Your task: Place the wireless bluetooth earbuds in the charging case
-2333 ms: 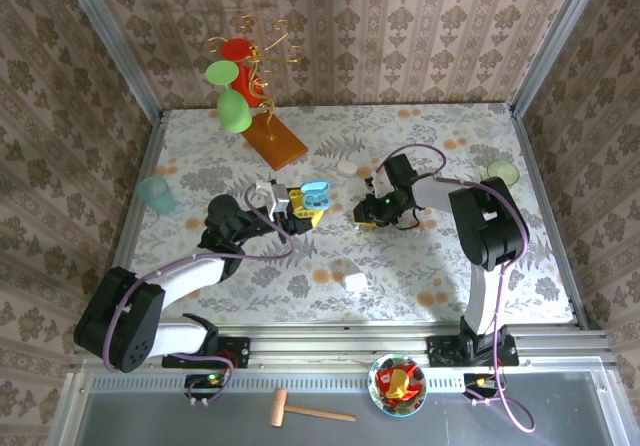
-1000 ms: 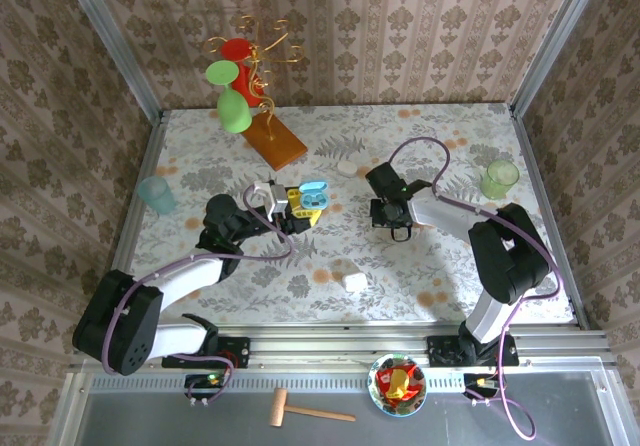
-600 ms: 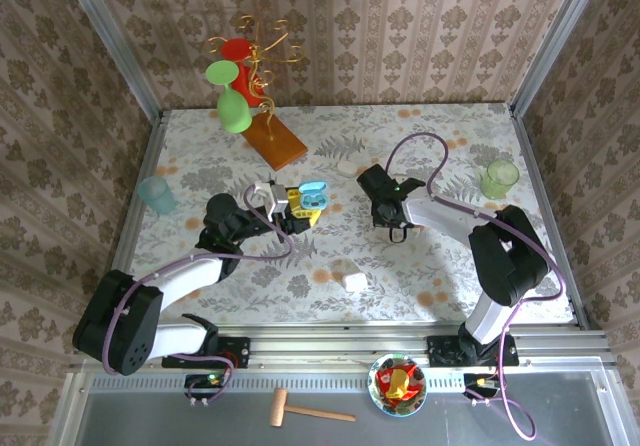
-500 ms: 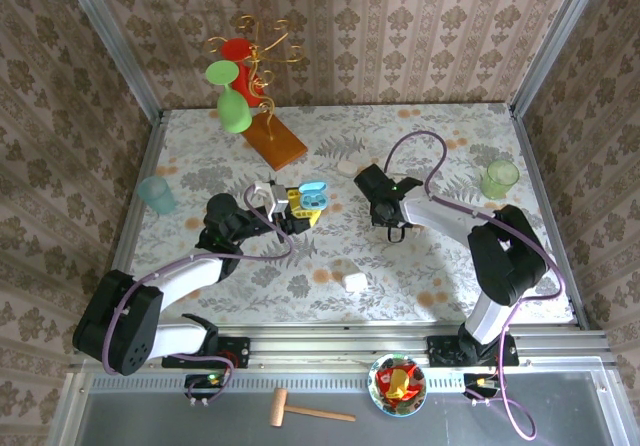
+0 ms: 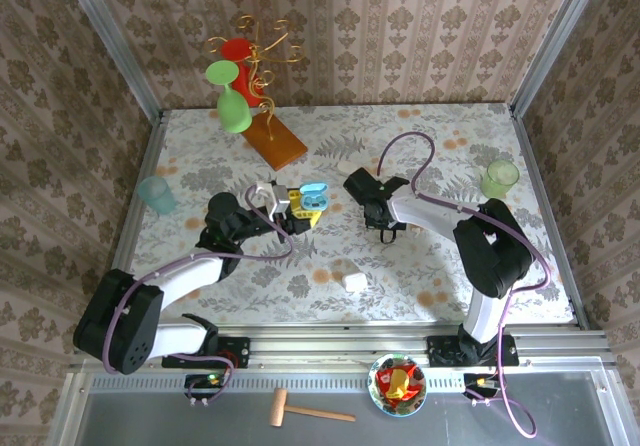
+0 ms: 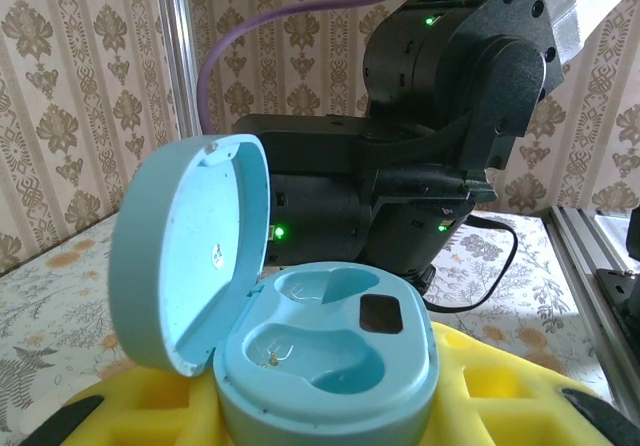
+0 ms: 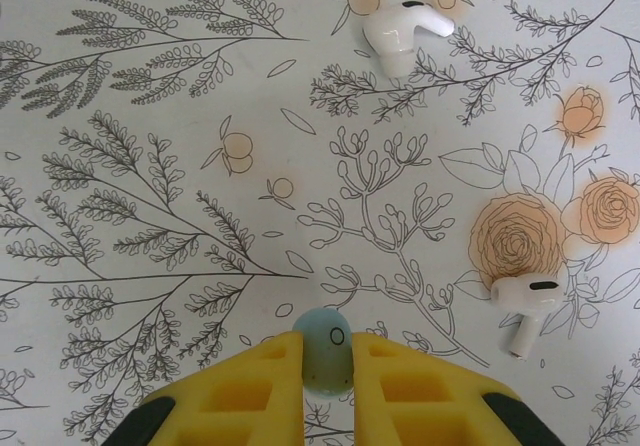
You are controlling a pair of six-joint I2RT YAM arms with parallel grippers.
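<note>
A: right gripper (image 7: 327,358) state?
B: Jaws clamped on 1 pale blue earbud (image 7: 324,341), pinched at the very tips, over the floral table (image 7: 150,216).
A: Room around it?
B: Flat cloth ahead of the jaws. White earbud (image 7: 403,28) lies far ahead, slightly right. 2nd white earbud (image 7: 523,304) lies right of the jaws, nearer. Both are apart from the fingers.
A: left gripper (image 6: 325,411)?
B: Jaws clamped on the charging case (image 6: 330,366). Lid (image 6: 185,256) stands open to the jaws' left. 2 wells (image 6: 310,356), both bare, with a dark patch on the flat face beside them. The right arm's black housing (image 6: 450,76) sits close beyond the case.
A: Markings?
B: Small ring on the blue earbud. No writing I can read.
</note>
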